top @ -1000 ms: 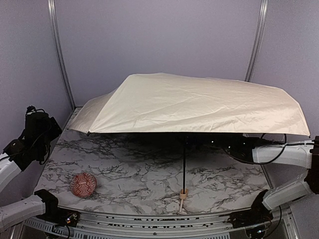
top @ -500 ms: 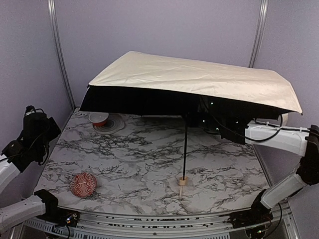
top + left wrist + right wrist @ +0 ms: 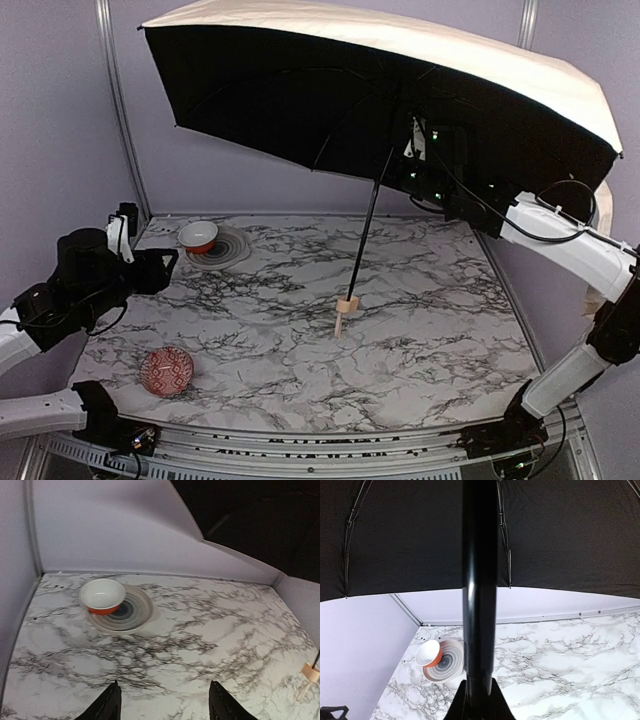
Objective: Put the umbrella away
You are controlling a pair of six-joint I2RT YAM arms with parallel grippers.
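Note:
The umbrella [image 3: 400,55] is open, cream on top and black underneath, and it is held high and tilted over the back of the table. Its thin black shaft [image 3: 368,235] slants down to the pale tan handle [image 3: 347,305], which hangs just above the marble. My right gripper [image 3: 422,150] sits under the canopy, shut on the shaft [image 3: 479,580] near its top; in the right wrist view the right gripper [image 3: 479,692] clamps the black tube. My left gripper [image 3: 165,262] is over the table's left side, open and holding nothing [image 3: 165,685]. The handle [image 3: 310,672] shows far to its right.
A white-and-orange bowl [image 3: 198,235] rests on a ringed plate [image 3: 228,248] at the back left. A red patterned bowl [image 3: 166,371] lies near the front left. Purple walls close in the back and both sides, and the canopy reaches close to the right wall.
The right arm has raised the umbrella and tipped it back, showing its black underside; the handle has moved left and away. The left arm has swung in over the table, its jaws narrowing slightly.

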